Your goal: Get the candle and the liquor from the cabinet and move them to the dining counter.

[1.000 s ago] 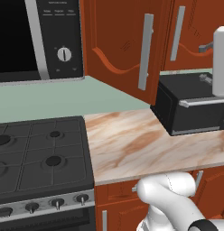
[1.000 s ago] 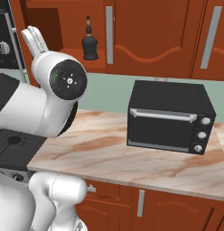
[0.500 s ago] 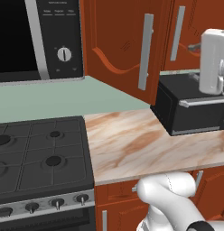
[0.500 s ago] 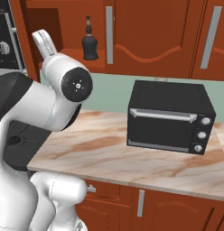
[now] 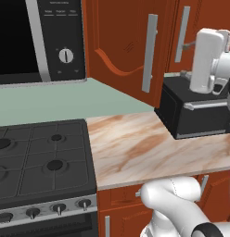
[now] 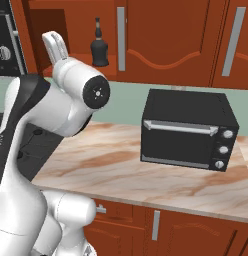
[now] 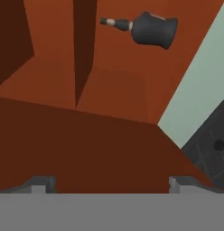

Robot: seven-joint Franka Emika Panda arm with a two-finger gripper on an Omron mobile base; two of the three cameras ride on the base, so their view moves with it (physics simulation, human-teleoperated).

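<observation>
The liquor (image 6: 99,49) stands upright on the bottom shelf of the open cabinet (image 6: 161,40), at about eleven o'clock in the right base view, above and to the ten o'clock side of the black toaster oven (image 6: 188,129) on the marble-look worktop (image 6: 121,165). In the hand view the bottle sits near one o'clock, rolled sideways by the camera's tilt, well apart from the gripper (image 7: 111,182), whose two tips stand spread wide with nothing between them. The candle cannot be made out in these pictures. The bottle looks like rigid glass: probably fairly heavy for its size, smooth and liable to slip, and breakable if knocked off the shelf. Its thin neck under the brownish cap would give a poor, top-heavy hold; the squat bulbous body is the steadier place to take it, with the jaws closing across its widest part from the side, provided they can span it.
</observation>
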